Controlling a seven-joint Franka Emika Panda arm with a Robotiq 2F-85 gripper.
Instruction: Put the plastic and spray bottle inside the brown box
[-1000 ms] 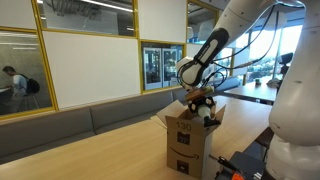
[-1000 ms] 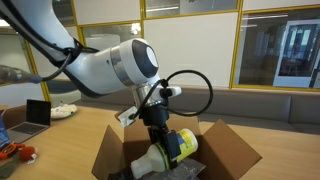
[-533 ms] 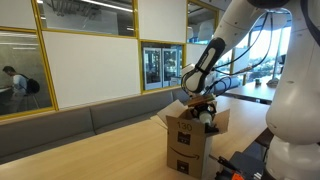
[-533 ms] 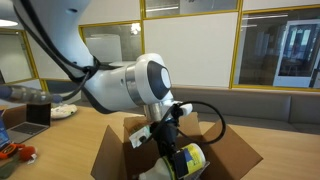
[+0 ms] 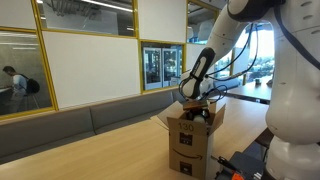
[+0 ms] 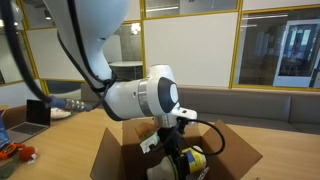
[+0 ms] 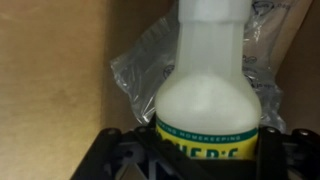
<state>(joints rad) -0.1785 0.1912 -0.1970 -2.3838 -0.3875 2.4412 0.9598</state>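
A light wooden table (image 5: 100, 152) fills the foreground in both exterior views, with a grey upholstered bench (image 5: 70, 124) along the wall behind it. Above the bench are a white wall panel (image 5: 90, 62) and yellow-framed glass partitions (image 6: 272, 45); a seated person (image 5: 12, 80) shows behind the glass. On the table in an exterior view stand an open laptop (image 6: 38, 112) and an orange item (image 6: 17, 153), type indeterminate.

spray bottle (image 7: 210, 100) above crinkled clear plastic (image 7: 138, 62), inside open brown box (image 5: 190, 137)
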